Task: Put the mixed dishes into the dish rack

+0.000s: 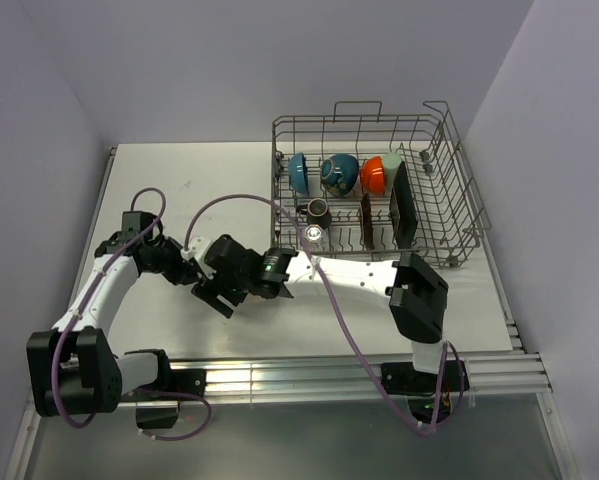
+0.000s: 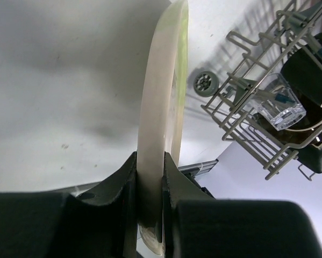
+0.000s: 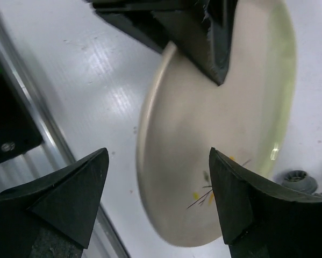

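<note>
Cream round plate [image 2: 161,107] was held on edge over the bench [image 1: 179,180], left of the dish rack [image 1: 449,180] and outside it. We saw the left end effector [image 2: 150,180] closed on the plate's rim, with a dark finger [image 2: 123,185] pressed to each face. From the right wrist view the plate [image 3: 214,134] showed its broad face, with small yellow and dark marks near the lower edge, and the left end effector [image 3: 204,32] gripped it at the top. Our right end effector [image 3: 158,161] was spread wide and had hold of nothing. Its fingertips [image 3: 80,188] framed the plate's face, and we could not tell whether either touched it. Inside the rack we counted a blue bowl [image 1: 299,172], a dark patterned bowl [image 1: 339,173], an orange bowl [image 1: 374,175], a pale green cup [image 1: 392,162], a small brown mug [image 1: 318,209], a clear glass [image 1: 312,235], a dark brown saucer [image 1: 365,218] and a black square plate [image 1: 404,205] standing upright
</note>
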